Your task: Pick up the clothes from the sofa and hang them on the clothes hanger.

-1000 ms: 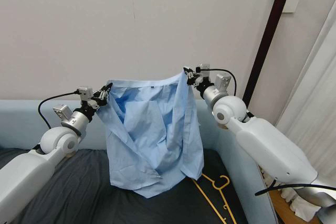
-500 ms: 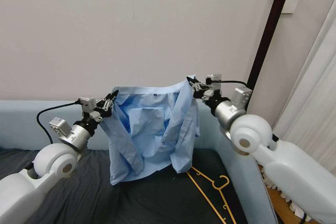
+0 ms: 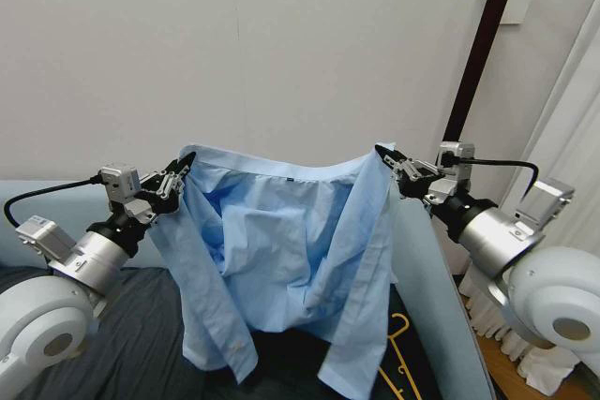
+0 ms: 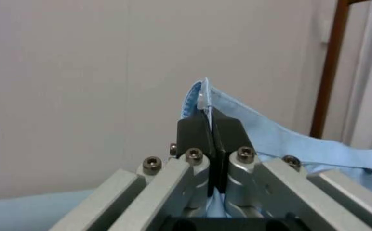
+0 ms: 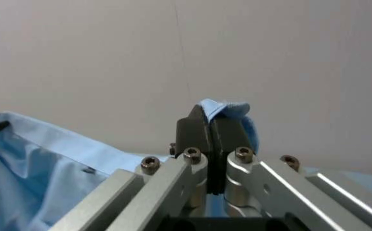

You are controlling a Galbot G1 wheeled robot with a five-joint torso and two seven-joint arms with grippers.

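Observation:
A light blue shirt point(image 3: 281, 250) hangs spread in the air between my two grippers, above the sofa. My left gripper point(image 3: 178, 173) is shut on its left shoulder edge; in the left wrist view the black fingers point(image 4: 199, 132) pinch the blue cloth point(image 4: 257, 125). My right gripper point(image 3: 387, 158) is shut on the right shoulder edge, and the right wrist view shows a fold of shirt point(image 5: 221, 109) sticking out above its closed fingers point(image 5: 195, 132). A yellow clothes hanger point(image 3: 401, 348) lies on the sofa seat, partly hidden behind the shirt's hem.
The sofa has a pale blue back point(image 3: 37, 203) and arm point(image 3: 427, 306) and a dark seat point(image 3: 141, 353). A dark wooden rack post point(image 3: 483, 49) rises at the right by a white curtain point(image 3: 572, 138). A plain wall lies behind.
Both arms have drawn back toward the camera and spread wider, stretching the shirt flat and keeping it at about the same height. The shirt now covers part of the yellow hanger.

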